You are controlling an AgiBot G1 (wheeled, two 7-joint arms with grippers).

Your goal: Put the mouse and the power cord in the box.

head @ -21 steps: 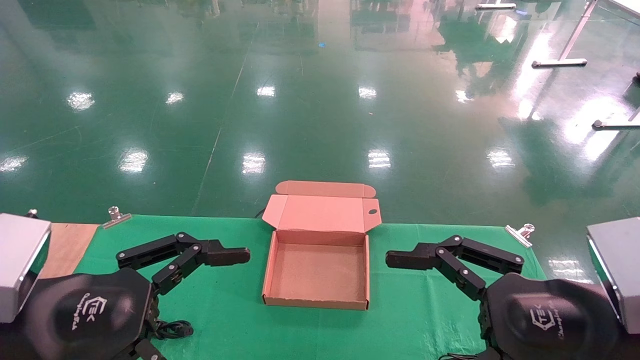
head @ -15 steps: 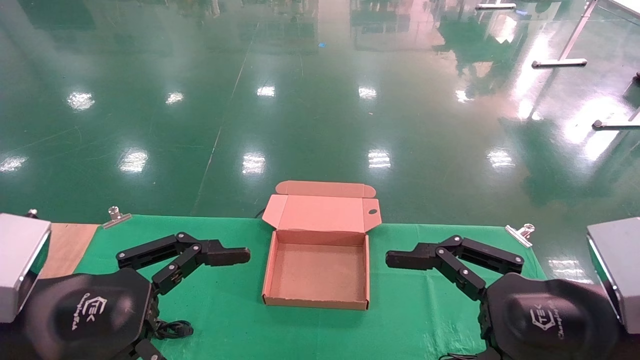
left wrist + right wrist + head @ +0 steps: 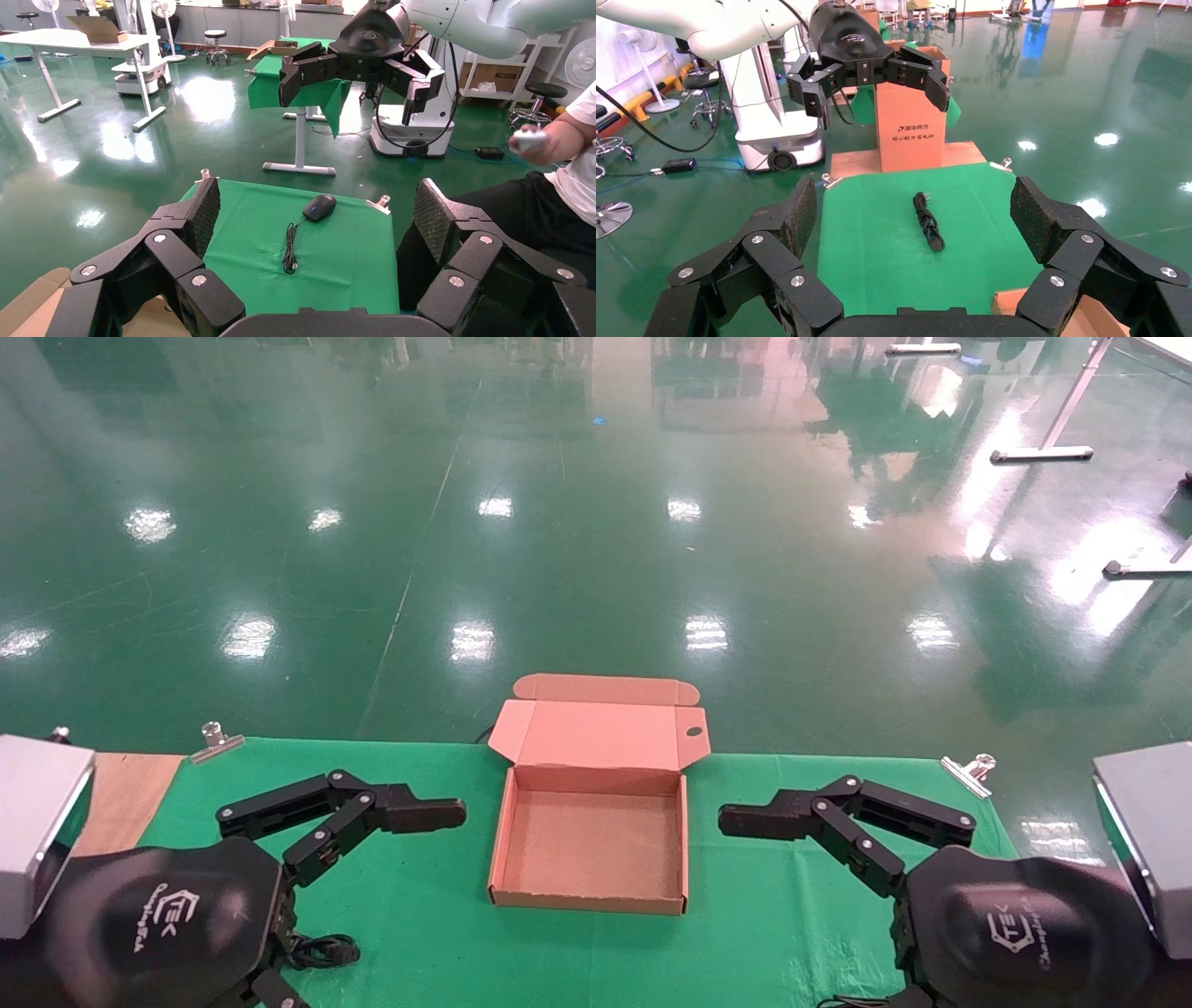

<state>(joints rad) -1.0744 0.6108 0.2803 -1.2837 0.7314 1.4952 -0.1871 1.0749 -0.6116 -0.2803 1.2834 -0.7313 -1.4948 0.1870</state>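
The pinkish-tan box [image 3: 507, 822] lies open and empty in the middle of the green cloth, its flap lid [image 3: 601, 733] folded back. My left gripper [image 3: 318, 210] hovers open to the left of the box, one finger [image 3: 424, 813] pointing at it. The bundled power cord [image 3: 928, 221] lies on the cloth on the left, partly under that hand [image 3: 321, 950]. My right gripper [image 3: 916, 210] hovers open to the right of the box, finger [image 3: 754, 820] facing it. The black mouse [image 3: 320, 207] with its thin cable [image 3: 289, 246] rests on the cloth on the right side.
Metal clips [image 3: 216, 740] [image 3: 968, 770] pin the cloth at the table's far corners. A bare wooden board [image 3: 126, 798] shows at the left end. A tall cardboard carton [image 3: 911, 119] stands beyond the left end. A seated person [image 3: 562, 168] is off the right end.
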